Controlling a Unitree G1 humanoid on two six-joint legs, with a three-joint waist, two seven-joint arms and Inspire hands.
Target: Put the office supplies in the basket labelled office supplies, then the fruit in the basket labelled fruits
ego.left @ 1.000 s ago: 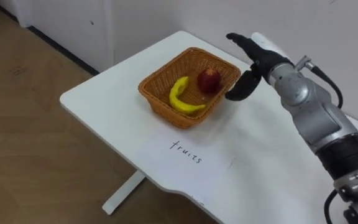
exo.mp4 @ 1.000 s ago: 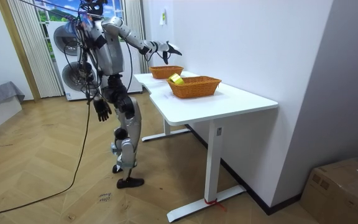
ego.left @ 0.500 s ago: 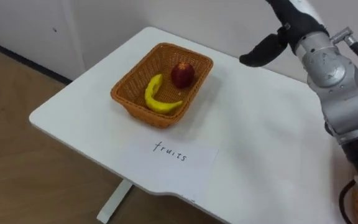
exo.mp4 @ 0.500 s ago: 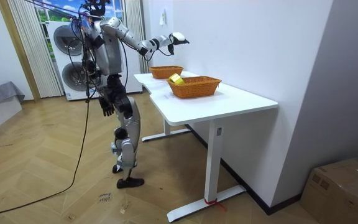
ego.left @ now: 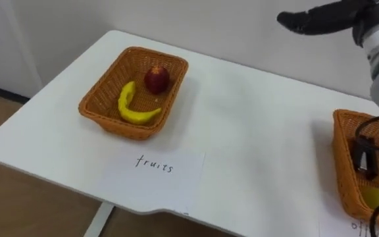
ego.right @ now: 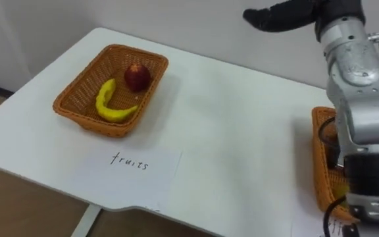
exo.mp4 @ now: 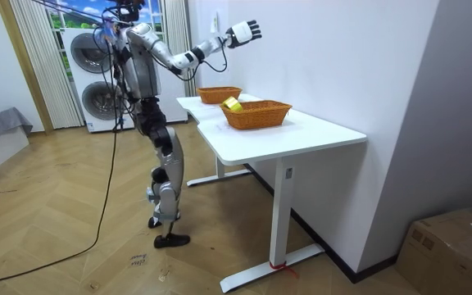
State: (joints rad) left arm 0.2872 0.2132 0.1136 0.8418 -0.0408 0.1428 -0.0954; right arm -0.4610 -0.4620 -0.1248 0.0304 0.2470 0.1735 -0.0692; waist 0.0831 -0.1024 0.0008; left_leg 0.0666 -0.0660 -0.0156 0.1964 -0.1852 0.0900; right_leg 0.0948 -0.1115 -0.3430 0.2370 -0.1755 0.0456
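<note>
Hand raised empty over a sorted bench

Right hand (ego.left: 318, 20) hangs high above the far side of the bench (ego.left: 255, 131) with its fingers straight and apart, holding nothing. That height probably lets it cross between the baskets without catching a rim. Below and towards the robot's left sits the fruit basket (ego.left: 97, 108). The banana (ego.left: 131, 108) lies curved along its floor, and the apple (ego.left: 156, 79) is just beside the banana's far tip. Both sit low enough inside the weave that they should not roll out. A paper label (ego.left: 153, 172) lies flat on the bench in front of that basket, evidently to mark what belongs there. At the robot's right, the second basket (ego.left: 347, 158) holds a yellow item (ego.left: 377, 197) and a dark one I cannot identify. No loose item lies on the bare bench, so the sorting looks close to finished.
</note>
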